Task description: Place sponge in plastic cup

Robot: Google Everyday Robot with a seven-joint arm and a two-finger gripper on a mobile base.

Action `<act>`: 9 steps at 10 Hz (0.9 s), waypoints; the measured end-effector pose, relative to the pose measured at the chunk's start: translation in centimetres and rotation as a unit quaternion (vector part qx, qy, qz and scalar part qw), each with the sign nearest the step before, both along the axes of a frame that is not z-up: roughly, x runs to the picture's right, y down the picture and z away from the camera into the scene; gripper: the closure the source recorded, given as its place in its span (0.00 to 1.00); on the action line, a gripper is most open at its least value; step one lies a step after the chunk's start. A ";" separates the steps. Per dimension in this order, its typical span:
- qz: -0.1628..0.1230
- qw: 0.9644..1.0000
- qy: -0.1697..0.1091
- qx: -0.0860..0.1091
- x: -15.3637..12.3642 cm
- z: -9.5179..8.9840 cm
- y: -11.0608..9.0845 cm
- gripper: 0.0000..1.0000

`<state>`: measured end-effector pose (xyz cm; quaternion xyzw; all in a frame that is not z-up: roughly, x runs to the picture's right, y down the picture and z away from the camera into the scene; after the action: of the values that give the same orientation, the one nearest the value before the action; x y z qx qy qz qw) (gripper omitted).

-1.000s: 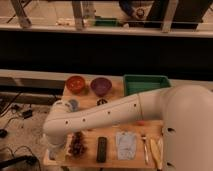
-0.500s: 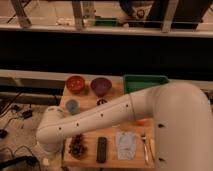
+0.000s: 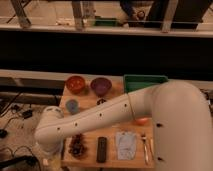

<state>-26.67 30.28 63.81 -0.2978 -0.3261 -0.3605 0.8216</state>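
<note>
Since a second ago the arm (image 3: 100, 117) has shifted only slightly, and its bend is now a little lower and nearer the front left corner of the table (image 3: 88, 101); the things on the table lie as before. In the camera view the gripper is hidden somewhere past that bend, so I cannot tell whether it is spread or pressed together. The plastic cup (image 3: 72, 106) stands just behind the bend, with an orange bowl (image 3: 76, 84) and a purple bowl (image 3: 101, 86) farther back. The sponge cannot be made out. A black remote (image 3: 101, 149) and a pale cloth (image 3: 125, 145) lie right of the bend, by the front edge
</note>
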 end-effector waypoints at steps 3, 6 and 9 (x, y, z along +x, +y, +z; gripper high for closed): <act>-0.002 1.000 -0.006 0.008 -0.1 0.3 -0.3 0.20; -0.019 0.999 -0.028 0.031 -1.2 2.6 -2.9 0.20; -0.024 0.998 -0.046 0.039 -1.9 3.2 -3.3 0.20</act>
<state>-28.55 27.03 66.98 -0.2566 -0.3419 -0.4062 0.8076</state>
